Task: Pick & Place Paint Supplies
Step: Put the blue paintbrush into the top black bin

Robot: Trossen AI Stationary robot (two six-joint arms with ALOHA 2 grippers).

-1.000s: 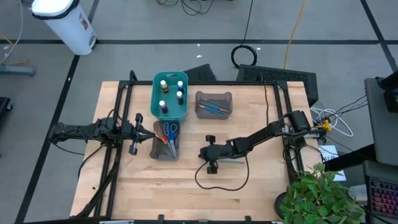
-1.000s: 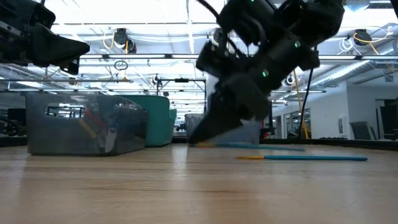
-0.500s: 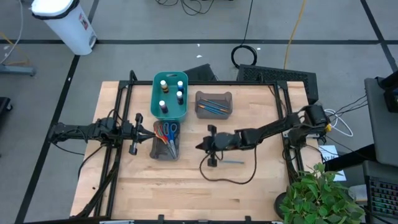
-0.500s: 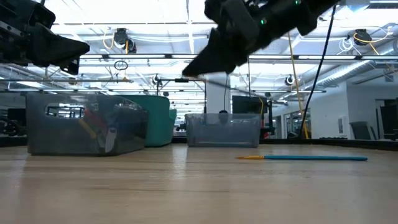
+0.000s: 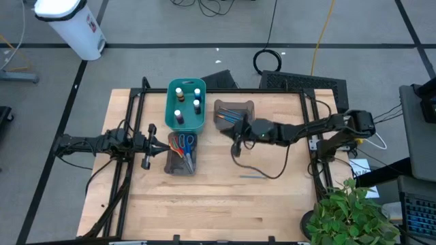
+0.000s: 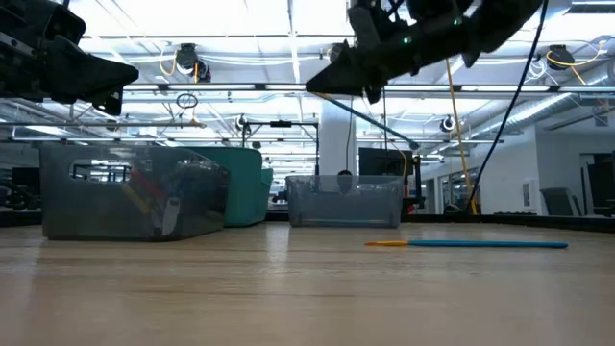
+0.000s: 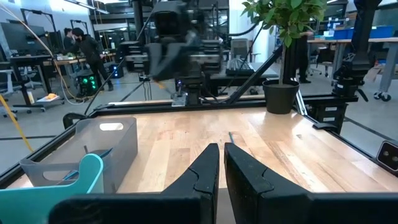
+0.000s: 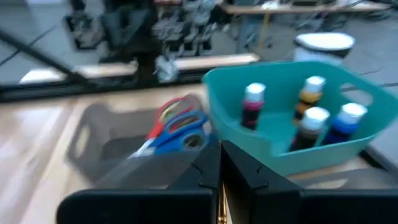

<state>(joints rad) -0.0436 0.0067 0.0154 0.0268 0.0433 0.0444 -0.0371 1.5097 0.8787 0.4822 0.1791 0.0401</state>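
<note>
My right gripper (image 5: 231,128) (image 6: 322,86) hovers high over the near edge of the grey brush bin (image 5: 234,113), shut on a thin brush (image 6: 384,123). Its wrist view looks at the teal bin (image 8: 280,134) of white-capped paint bottles (image 8: 254,106) and at the grey bin (image 8: 124,146) with red- and blue-handled scissors (image 8: 180,121). A second blue brush with an orange tip (image 5: 252,175) (image 6: 471,244) lies flat on the table. My left gripper (image 5: 150,141) (image 7: 221,149) waits shut, in the air left of the scissors bin (image 5: 181,153). My right gripper has the thin brush pinched between its two fingers; an orange bit of it (image 8: 219,216) shows in the gap between them. The brush is lifted clear. It slants down from the fingertips toward the arm's side, its shaft (image 6: 399,135) in the air above the brush bin.
The teal bin (image 5: 186,105) stands at the table's far edge with the brush bin to its right and the scissors bin in front of it. The right arm's cable (image 5: 262,170) loops over the table near the lying brush. Bare wood lies toward the near edge.
My right gripper has risen from the table with one brush and moved toward the far edge, up to the brush bin. That brush is lifted clear of the wood, while the other brush has stayed where it lay. The left arm has kept still.
</note>
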